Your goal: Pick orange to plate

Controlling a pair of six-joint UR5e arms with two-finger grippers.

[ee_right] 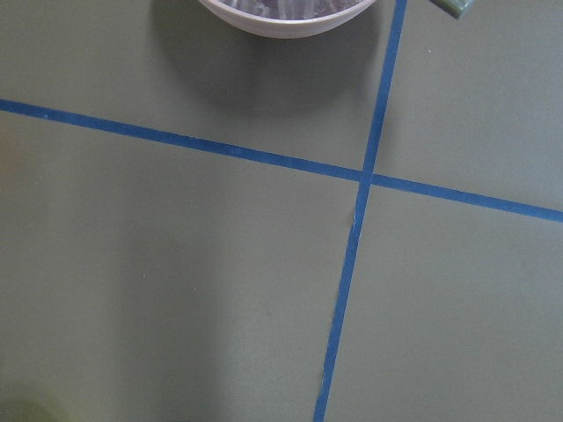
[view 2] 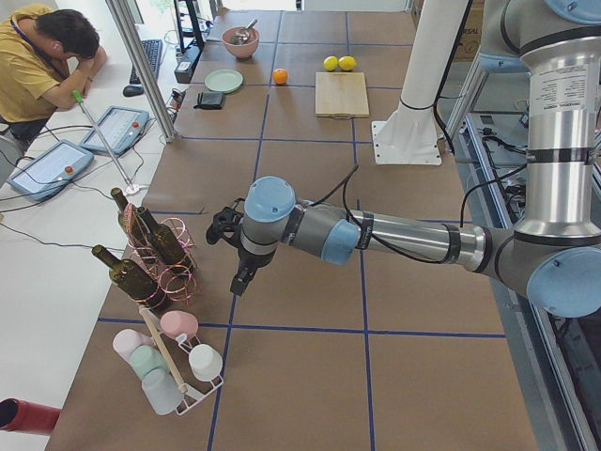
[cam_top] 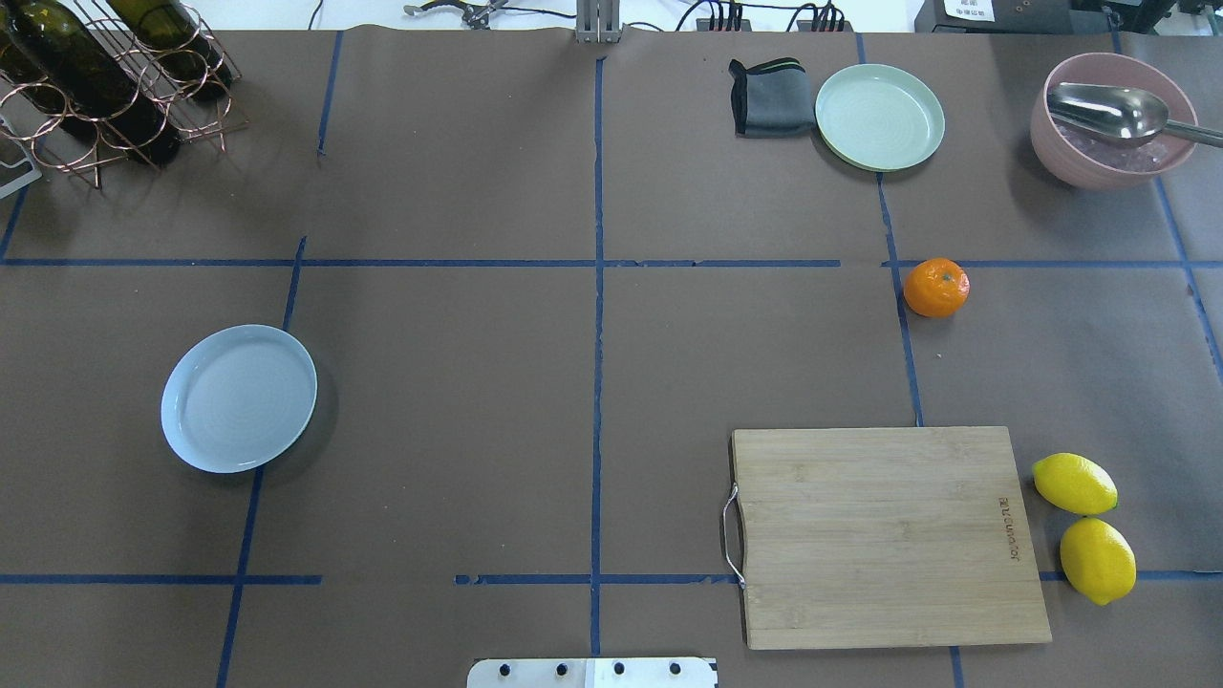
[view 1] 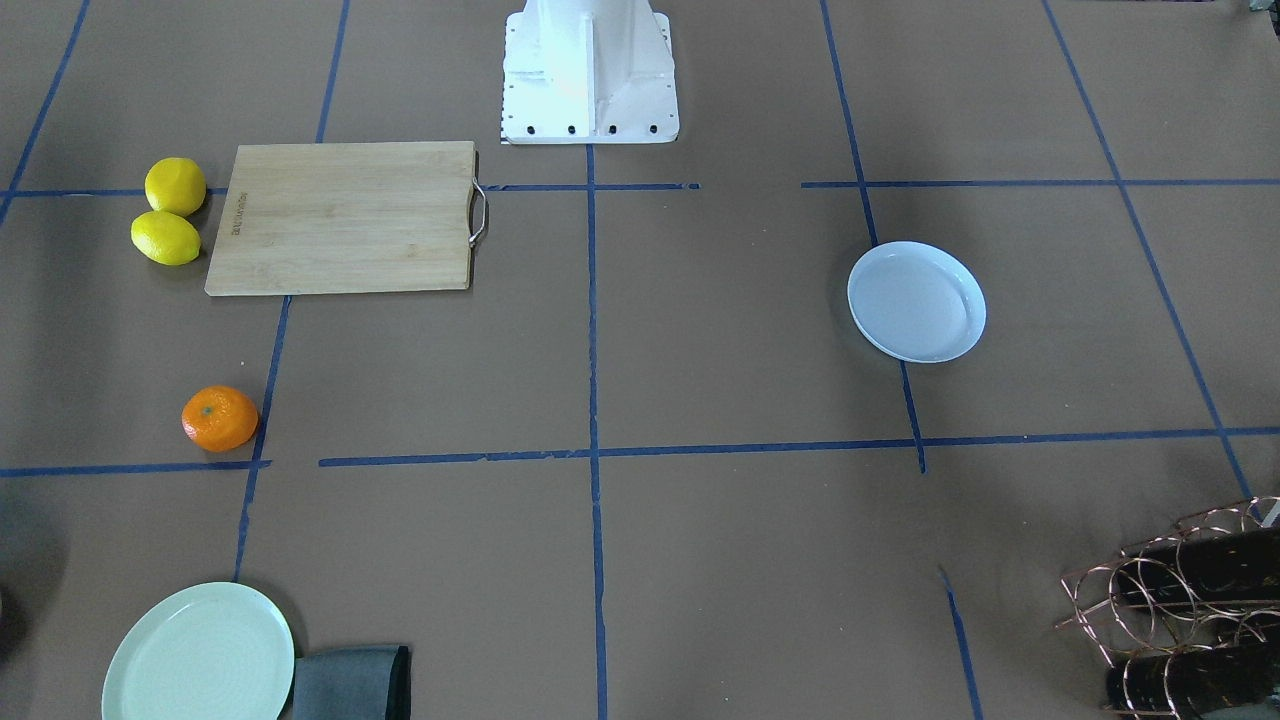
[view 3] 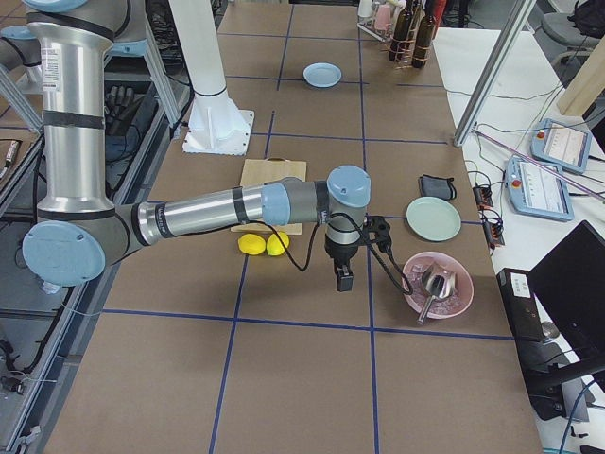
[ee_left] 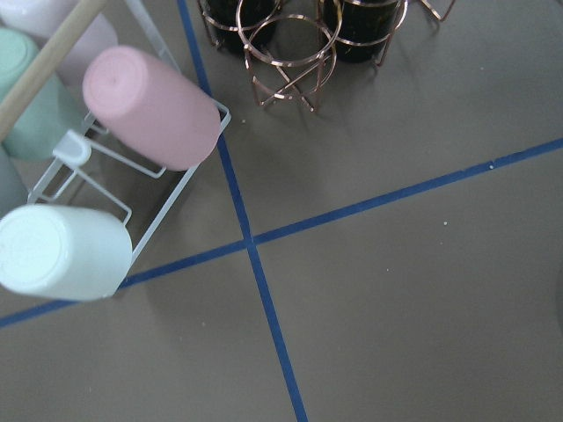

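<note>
Overhead exterior: orange (cam_top: pixel 936 288) on tabletop, far right, touching tape line; plate (cam_top: pixel 239 398) well apart, left, nothing on it. Risk: round fruit rolls off if pinched off-centre; lemons (cam_top: pixel 1075 483) may confuse. Only side views show left gripper (view 2: pixel 240 281) and right gripper (view 3: pixel 341 281); open or closed, cannot tell.

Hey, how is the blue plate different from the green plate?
The blue plate is pale bluish-white, while the green plate is pale mint. The blue plate sits by itself on the robot's left, and the green plate sits far out on its right, close beside a folded grey cloth. Both are round, shallow, rimmed and empty.
</note>
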